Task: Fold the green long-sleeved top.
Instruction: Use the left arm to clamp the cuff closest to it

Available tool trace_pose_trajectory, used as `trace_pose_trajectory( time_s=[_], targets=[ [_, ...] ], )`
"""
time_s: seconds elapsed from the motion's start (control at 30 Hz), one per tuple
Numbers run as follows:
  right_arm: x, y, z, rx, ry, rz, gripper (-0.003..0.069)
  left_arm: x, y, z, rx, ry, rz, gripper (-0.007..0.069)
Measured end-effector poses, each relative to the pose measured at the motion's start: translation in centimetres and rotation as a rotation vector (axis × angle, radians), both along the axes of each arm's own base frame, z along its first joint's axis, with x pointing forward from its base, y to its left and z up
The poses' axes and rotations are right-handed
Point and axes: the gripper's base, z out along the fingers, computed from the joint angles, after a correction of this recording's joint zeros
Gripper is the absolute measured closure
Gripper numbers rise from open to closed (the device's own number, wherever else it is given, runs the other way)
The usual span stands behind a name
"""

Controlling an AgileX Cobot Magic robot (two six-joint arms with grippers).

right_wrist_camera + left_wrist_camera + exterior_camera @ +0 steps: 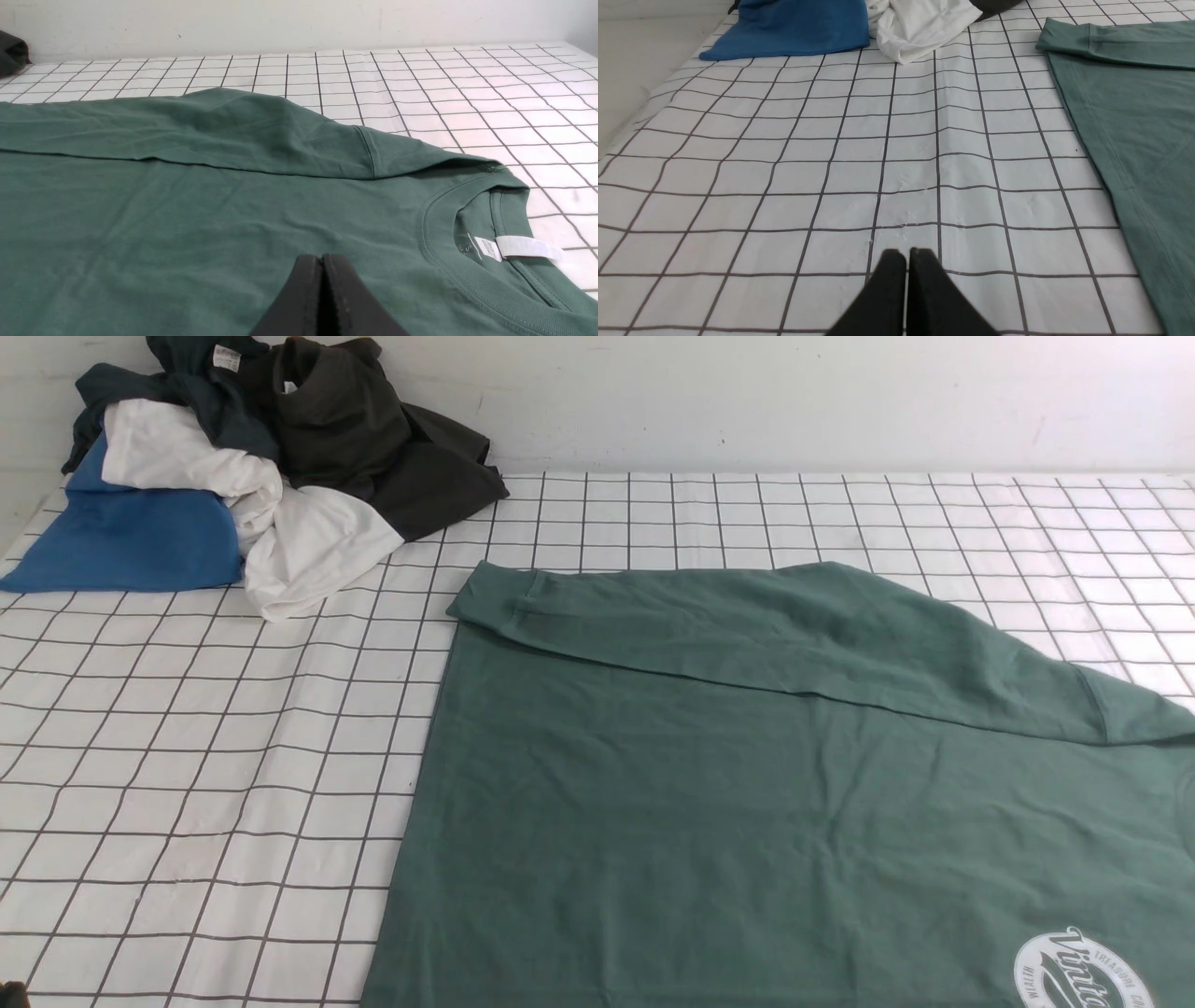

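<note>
The green long-sleeved top (728,821) lies flat on the checked sheet (187,756), right of centre, with one sleeve (794,635) folded across its far side. The right gripper (322,257), jaws together, is over its body near the collar. The left gripper (906,253), also closed, is over bare sheet beside it.

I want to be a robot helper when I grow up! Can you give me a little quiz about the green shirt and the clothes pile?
1. True or false: a sleeve of the green long-sleeved top lies folded over its body.
2. Which colour is in the clothes pile? A red, B blue, C yellow.
3. Fill in: the left gripper has its fingers ____.
Key: 1 true; 2 B; 3 shut.
</note>
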Motion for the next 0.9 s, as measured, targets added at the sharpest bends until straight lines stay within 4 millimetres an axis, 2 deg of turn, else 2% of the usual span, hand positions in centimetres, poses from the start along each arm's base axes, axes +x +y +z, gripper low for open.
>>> trace_pose_trajectory(
  time_s=[0.7,0.9],
  targets=[
    [0.0,0.0,0.0,0.001,0.0,0.0,0.0673,0.0,0.0,0.0,0.0,0.0,0.0,0.0631],
    [0.0,0.11,-0.01,0.049,-0.002,0.003,0.0673,0.0,0.0,0.0,0.001,0.0,0.0,0.0631]
  ],
)
